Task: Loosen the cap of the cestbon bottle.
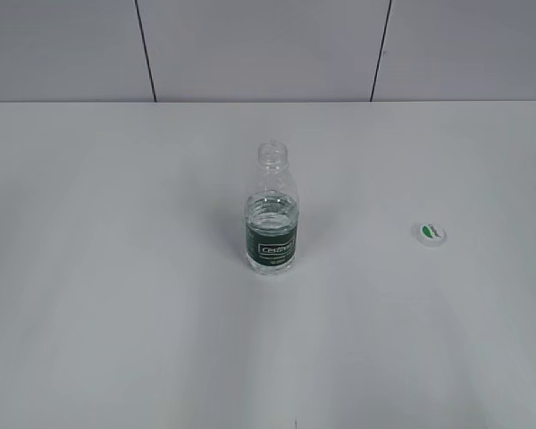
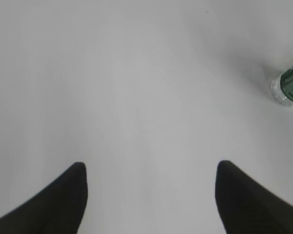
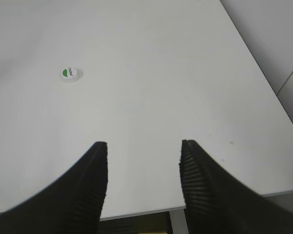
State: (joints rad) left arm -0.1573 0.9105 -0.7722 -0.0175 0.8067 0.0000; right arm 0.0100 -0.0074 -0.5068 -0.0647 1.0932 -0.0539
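only the exterior cam shows the whole cestbon bottle (image 1: 272, 211) upright mid-table, neck bare, cap (image 1: 431, 233) lying well off to its right; left gripper (image 2: 151, 168) and right gripper (image 3: 144, 146) both spread, empty, nowhere near either

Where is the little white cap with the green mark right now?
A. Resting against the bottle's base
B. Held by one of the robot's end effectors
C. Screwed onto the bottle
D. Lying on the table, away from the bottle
D: the cap lies alone on the table, well to the side of the open-necked bottle.
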